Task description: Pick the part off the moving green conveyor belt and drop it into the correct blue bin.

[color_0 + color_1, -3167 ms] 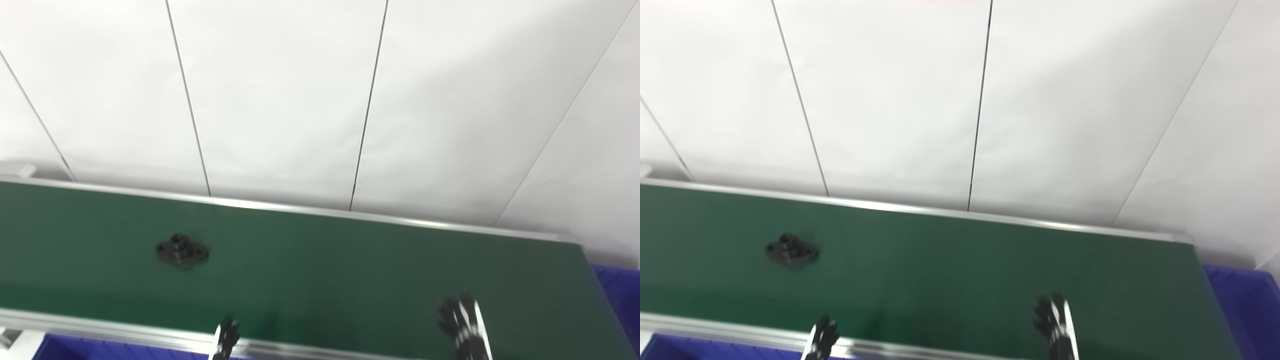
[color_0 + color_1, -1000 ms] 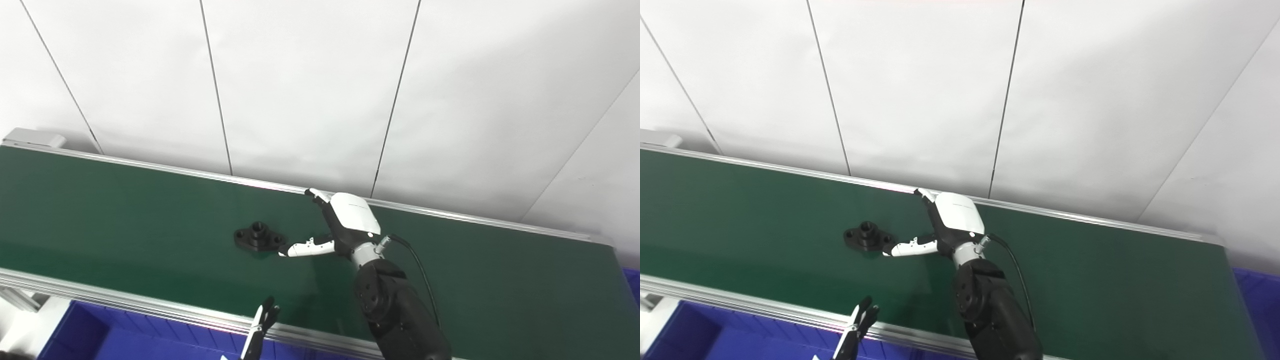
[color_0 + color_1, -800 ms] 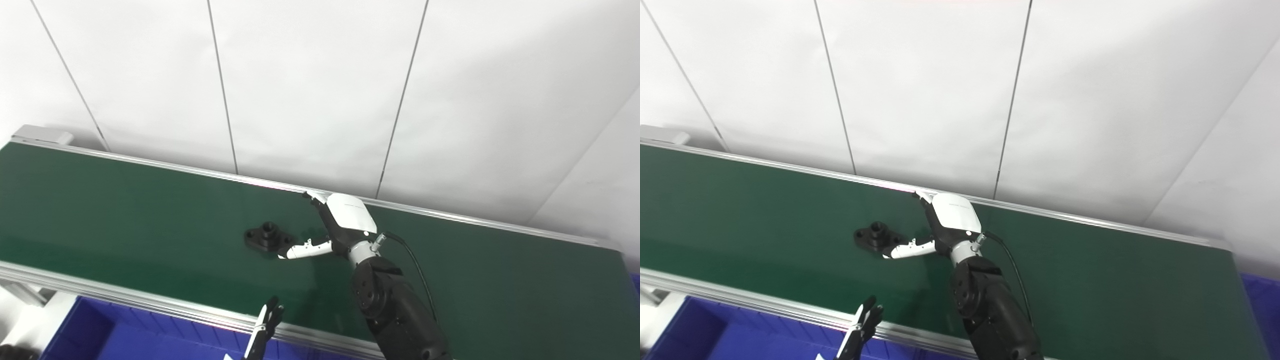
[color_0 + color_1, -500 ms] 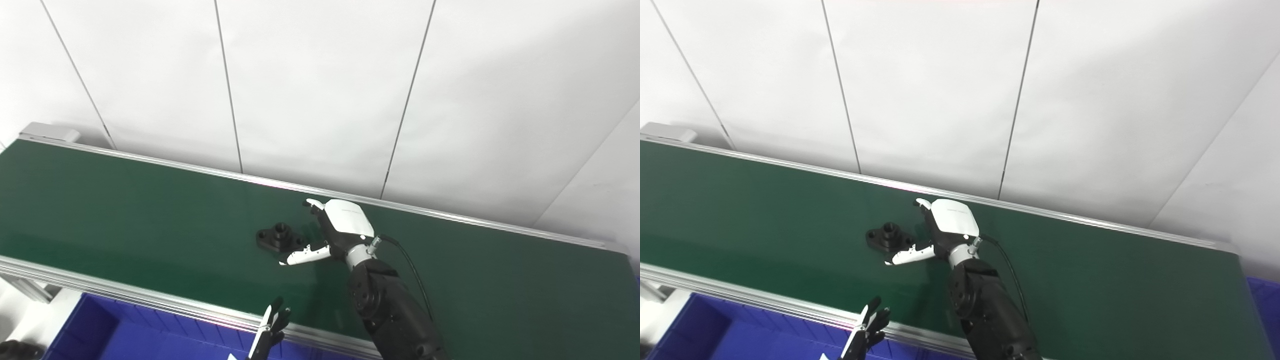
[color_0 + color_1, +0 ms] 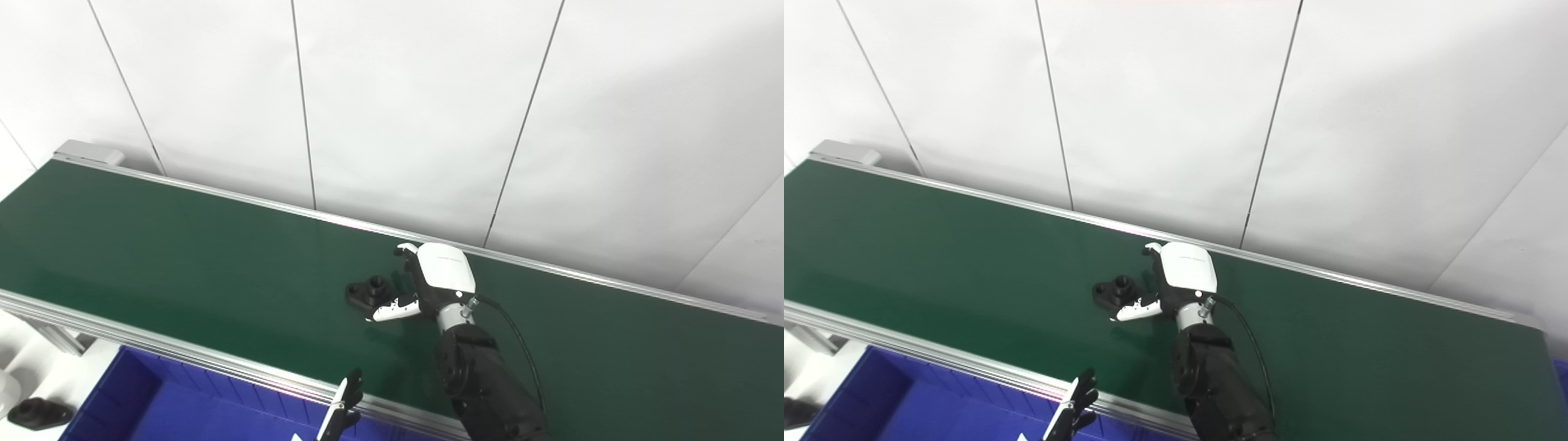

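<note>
**Right hand closing in on the belt part**

Right hand [image 5: 429,285] is reaching over the green conveyor belt [image 5: 184,257], fingers spread, gripping nothing as you are watching. The black part [image 5: 367,292] is lying flat just to the hand's left, touching or nearly touching the thumb, its long axis running along the belt. Left hand [image 5: 343,409] is waiting low by the blue bin [image 5: 141,404], well apart, its fingers seemingly together.

1. Conveyor belt [image 5: 184,257]: green, matt, smooth with slight sheen.
2. Belt rails [image 5: 153,352]: bright brushed-looking metal.
3. Part [image 5: 369,291]: black, dull finish.
4. Right hand [image 5: 438,278]: glossy white shell, black-and-white fingers.
5. Bin [image 5: 141,398]: blue plastic.
6. Wall panels [image 5: 416,110]: white, matt, smooth.
</note>
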{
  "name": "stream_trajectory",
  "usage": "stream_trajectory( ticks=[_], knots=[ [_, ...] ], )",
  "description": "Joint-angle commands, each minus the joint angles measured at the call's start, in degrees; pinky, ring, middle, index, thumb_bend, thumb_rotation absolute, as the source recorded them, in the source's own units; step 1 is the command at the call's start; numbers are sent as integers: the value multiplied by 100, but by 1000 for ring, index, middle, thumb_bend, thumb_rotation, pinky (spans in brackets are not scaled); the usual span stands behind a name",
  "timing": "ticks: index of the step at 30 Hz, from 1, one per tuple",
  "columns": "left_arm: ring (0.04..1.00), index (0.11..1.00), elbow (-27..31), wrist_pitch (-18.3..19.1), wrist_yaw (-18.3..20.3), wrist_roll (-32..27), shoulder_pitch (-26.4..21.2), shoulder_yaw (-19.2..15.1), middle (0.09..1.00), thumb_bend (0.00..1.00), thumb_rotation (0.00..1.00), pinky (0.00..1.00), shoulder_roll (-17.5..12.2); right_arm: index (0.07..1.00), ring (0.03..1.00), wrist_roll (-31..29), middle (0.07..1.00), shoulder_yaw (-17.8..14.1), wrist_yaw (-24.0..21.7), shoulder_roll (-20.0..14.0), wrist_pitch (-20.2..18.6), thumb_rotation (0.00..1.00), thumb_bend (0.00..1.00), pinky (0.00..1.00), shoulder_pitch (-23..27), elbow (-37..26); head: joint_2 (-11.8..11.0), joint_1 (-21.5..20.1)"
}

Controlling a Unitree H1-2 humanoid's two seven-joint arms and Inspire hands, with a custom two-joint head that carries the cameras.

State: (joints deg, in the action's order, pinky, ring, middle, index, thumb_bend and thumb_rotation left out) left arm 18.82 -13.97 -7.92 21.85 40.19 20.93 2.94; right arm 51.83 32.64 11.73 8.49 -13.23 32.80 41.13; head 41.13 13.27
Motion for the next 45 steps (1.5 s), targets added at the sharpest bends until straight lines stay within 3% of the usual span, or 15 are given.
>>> stream_trajectory(
  ticks=[1, 4, 12, 26, 31, 36, 45],
  knots=[
    [973, 999, -55, -241, -242, 609, 472, 1397, 1000, 422, 970, 925, 1009, 535, 171, -48, 266, 196, 51, 379, 135, 145, 585, 120, 155, 65, 45, 34],
    [976, 1000, -5, -185, -226, 619, 502, 1415, 1000, 428, 968, 939, 1005, 485, 173, 148, 269, 413, 180, 337, 50, 116, 521, 109, 157, 186, 65, 41],
    [978, 1000, 223, 144, -106, 581, 607, 1457, 1000, 447, 948, 926, 973, 484, 193, 207, 294, 693, 300, 264, -81, 117, 519, 120, 74, 294, 139, 11],
    [906, 996, 384, 274, -69, 489, 561, 1351, 963, 453, 973, 850, 852, 479, 180, 2, 256, 533, 251, 180, -98, 113, 517, 121, 46, 102, 172, -282],
    [888, 998, 501, 344, 29, 115, 492, 1208, 931, 504, 965, 839, 755, 484, 193, -168, 289, 377, -177, -15, -192, 119, 518, 130, -162, -925, 217, -658],
    [908, 1000, 744, 570, 73, -324, 447, 1142, 928, 510, 952, 941, 609, 488, 196, -115, 289, 278, -614, -211, -399, 121, 515, 134, -368, -1981, 254, -925],
    [908, 1000, 1004, 650, 77, -719, 364, 865, 912, 497, 1000, 1000, 392, 488, 161, 286, 246, 127, -1727, -959, -626, 121, 515, 106, -681, -4158, 444, -1524]
  ],
)
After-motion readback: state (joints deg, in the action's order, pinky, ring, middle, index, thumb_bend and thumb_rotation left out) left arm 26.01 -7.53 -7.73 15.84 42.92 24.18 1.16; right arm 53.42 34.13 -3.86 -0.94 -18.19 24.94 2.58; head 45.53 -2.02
